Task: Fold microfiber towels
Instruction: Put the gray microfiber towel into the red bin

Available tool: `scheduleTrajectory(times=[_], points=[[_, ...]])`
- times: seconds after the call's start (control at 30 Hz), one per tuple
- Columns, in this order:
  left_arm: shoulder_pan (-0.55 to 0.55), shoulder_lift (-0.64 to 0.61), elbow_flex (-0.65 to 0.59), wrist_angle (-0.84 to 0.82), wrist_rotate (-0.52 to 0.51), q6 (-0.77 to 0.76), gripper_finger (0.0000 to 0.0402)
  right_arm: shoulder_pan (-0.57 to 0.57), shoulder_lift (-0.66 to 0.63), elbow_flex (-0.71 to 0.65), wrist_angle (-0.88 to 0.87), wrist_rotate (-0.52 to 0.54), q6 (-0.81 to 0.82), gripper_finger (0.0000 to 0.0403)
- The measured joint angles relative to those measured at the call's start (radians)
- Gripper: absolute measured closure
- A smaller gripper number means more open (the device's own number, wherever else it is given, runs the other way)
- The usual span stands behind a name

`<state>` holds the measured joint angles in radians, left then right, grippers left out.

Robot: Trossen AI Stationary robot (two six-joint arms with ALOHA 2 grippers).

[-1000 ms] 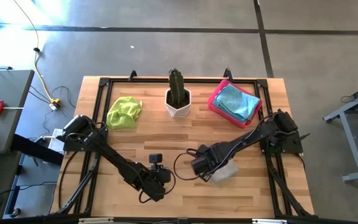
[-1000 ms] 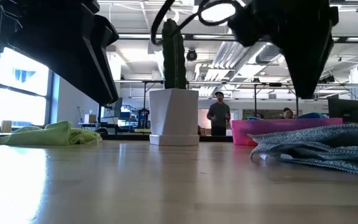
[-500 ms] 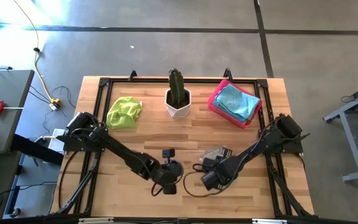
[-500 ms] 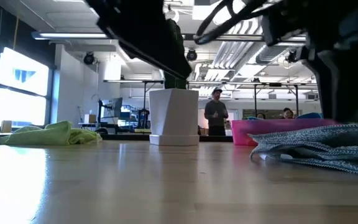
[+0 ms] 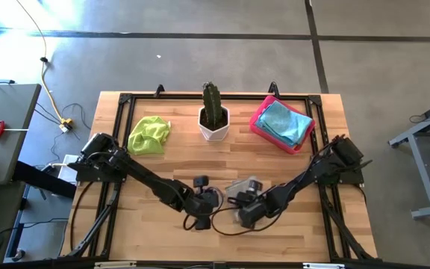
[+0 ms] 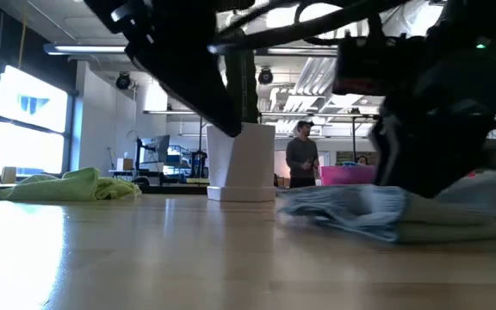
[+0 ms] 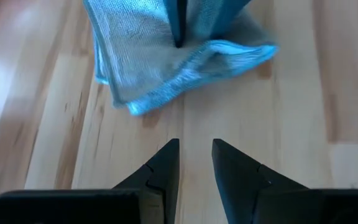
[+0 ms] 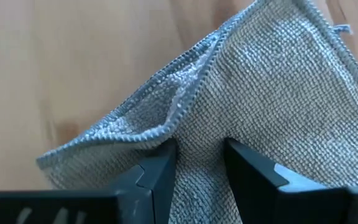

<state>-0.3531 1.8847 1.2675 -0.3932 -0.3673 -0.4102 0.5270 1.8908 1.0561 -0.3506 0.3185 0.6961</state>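
A light blue towel [image 5: 239,187] lies bunched on the wood near the middle of the table's near half [image 6: 360,211]. My right gripper [image 5: 246,203] stands over it, part open on its cloth [image 8: 272,87]. My left gripper [image 5: 206,200] hovers just to the towel's left. Its fingers [image 7: 196,149] are a narrow gap apart over bare wood, a little short of the towel's edge [image 7: 160,68]. A crumpled lime green towel [image 5: 149,134] rests at the far left. My right gripper presses on the towel [image 8: 199,134] with its two fingers apart, beside a hemmed edge [image 8: 188,93] where two layers meet. The fingers come from above, slanting steeply down. The rest of the towel lies slack on the table around them.
A white pot with a cactus [image 5: 213,119] stands at the far middle. A pink tray [image 5: 258,123] holding light blue cloth [image 5: 284,123] sits at the far right. Bare wood lies along the near edge and the left half. A person [image 6: 300,155] stands in the room behind.
My right gripper has come down to the table and tipped more steeply with its fingers still part open. The towel has shifted toward the table's left and now lies bunched under it. My left gripper has moved toward the table's right, up to the towel.
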Motion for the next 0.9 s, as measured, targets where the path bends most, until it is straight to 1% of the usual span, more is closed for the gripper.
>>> scheduleTrajectory(times=[0.07, 0.17, 0.2, 0.27, 0.43, 0.53, 0.63, 0.73, 0.83, 0.9], points=[[0.0, 0.0, 0.0, -0.039, 0.002, -0.028, 0.0316, -0.009, 0.004, -0.017, 0.097, -0.004, -0.098, 0.027], [0.0, 0.0, 0.0, -0.095, 0.002, -0.051, 0.0316, -0.011, 0.006, -0.024, 0.18, -0.017, -0.265, 0.027], [0.0, 0.0, 0.0, -0.104, 0.002, -0.05, 0.0316, -0.011, 0.001, -0.023, 0.183, -0.022, -0.291, 0.027], [0.0, 0.0, 0.0, -0.112, 0.001, -0.022, 0.0316, -0.009, -0.019, -0.009, 0.156, -0.03, -0.284, 0.027], [0.007, 0.0, -0.001, -0.083, -0.01, 0.181, 0.0316, 0.007, -0.128, 0.017, 0.089, -0.031, -0.076, 0.027], [0.029, 0.0, -0.026, 0.037, -0.01, 0.288, 0.0316, 0.041, -0.179, 0.017, 0.076, -0.015, 0.085, 0.027], [0.064, 0.0, -0.07, 0.189, 0.013, 0.345, 0.0316, 0.08, -0.186, 0.008, 0.03, 0.069, 0.36, 0.027], [0.106, 0.0, -0.122, 0.316, 0.06, 0.362, 0.0316, 0.115, -0.169, 0.008, -0.045, 0.157, 0.605, 0.027], [0.146, 0.0, -0.164, 0.395, 0.093, 0.362, 0.0316, 0.152, -0.135, 0.007, -0.073, 0.265, 0.773, 0.027], [0.171, 0.0, -0.194, 0.436, 0.134, 0.362, 0.0316, 0.165, -0.108, 0.007, -0.069, 0.293, 0.833, 0.027]])
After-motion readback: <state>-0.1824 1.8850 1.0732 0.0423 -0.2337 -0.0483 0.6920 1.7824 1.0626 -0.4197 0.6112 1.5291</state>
